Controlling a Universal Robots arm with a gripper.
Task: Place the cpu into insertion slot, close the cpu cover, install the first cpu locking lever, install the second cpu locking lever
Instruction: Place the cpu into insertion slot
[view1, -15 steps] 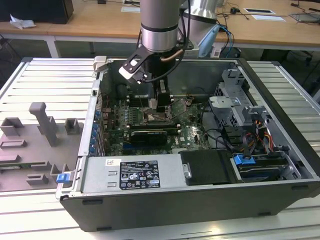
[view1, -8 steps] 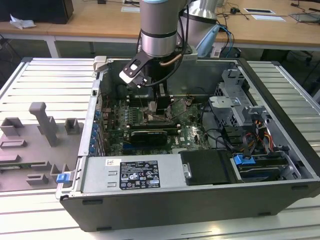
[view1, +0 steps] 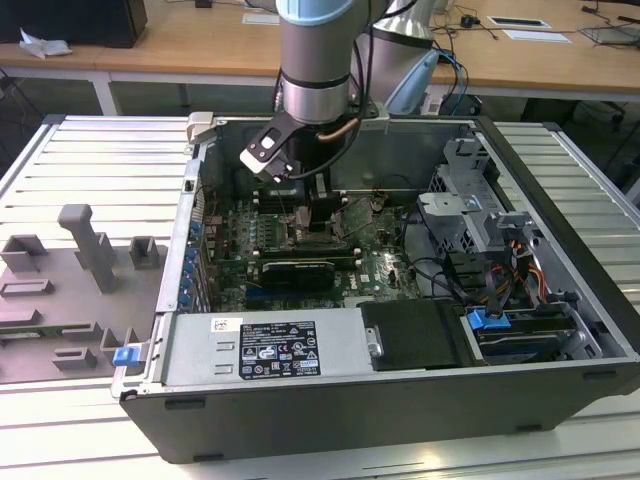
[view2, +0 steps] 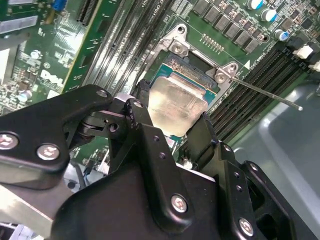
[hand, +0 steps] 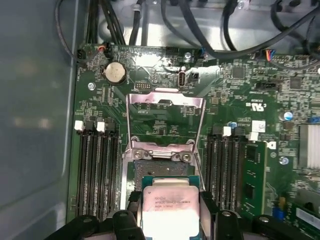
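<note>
Sitting across the middle of the slatted metal worktop (view1: 100, 160), an open computer case (view1: 400, 400) lies on its side, and a grey plastic fixture block (view1: 85, 245) lies by the worktop's edge on the exterior view's left. A robot arm (view1: 318, 60) reaches straight down into the case over the green motherboard (view1: 370, 260), near the board's middle. At its tip the black gripper (view2: 172, 112) is clenched on the cpu (view2: 175, 102), one finger (view2: 145, 125) pressed against each of two opposite edges of the chip. In the first wrist view the cpu cover (hand: 165, 98) stands swung up and open at the far side of the insertion slot (hand: 150, 167), with bare board showing through its square opening. The cpu, silver top upward, is held at the insertion slot, overlapping its near part; whether it touches the socket cannot be told. Banks of black memory slots (hand: 97, 170) run along both sides of the socket. A thin metal locking lever (view2: 265, 92) sticks out from the socket's corner, raised off the board. A coin battery (hand: 114, 73) sits near the board's edge beyond the cover.
</note>
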